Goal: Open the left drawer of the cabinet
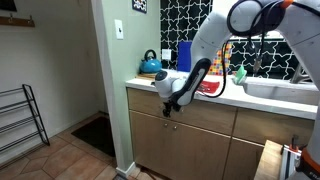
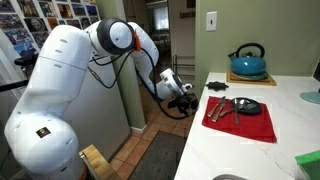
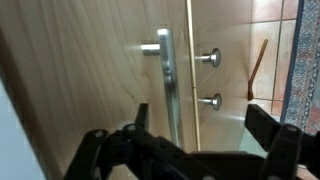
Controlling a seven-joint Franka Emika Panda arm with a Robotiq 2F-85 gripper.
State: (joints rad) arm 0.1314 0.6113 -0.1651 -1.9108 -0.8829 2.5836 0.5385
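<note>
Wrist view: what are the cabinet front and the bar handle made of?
Cabinet front: looks like wood or wood-look laminate, light tan and matte, with faint grain streaks. Bar handle: probably metal with a brushed silver finish, going by the bright highlights along its length.

No legible text appears in any view. A black-and-white wall sign (image 1: 139, 5) is too small to read.

A home kitchen, this one: a white bench (image 2: 232, 150) runs over wooden cabinets (image 1: 190, 135), with a blue kettle (image 2: 248, 62) on top and a sink (image 1: 275, 88) set in. Black-and-white patterned tiles (image 1: 185, 20) sit behind, and there's a red mat (image 2: 245, 122) carrying a dark pan (image 2: 246, 105).
</note>
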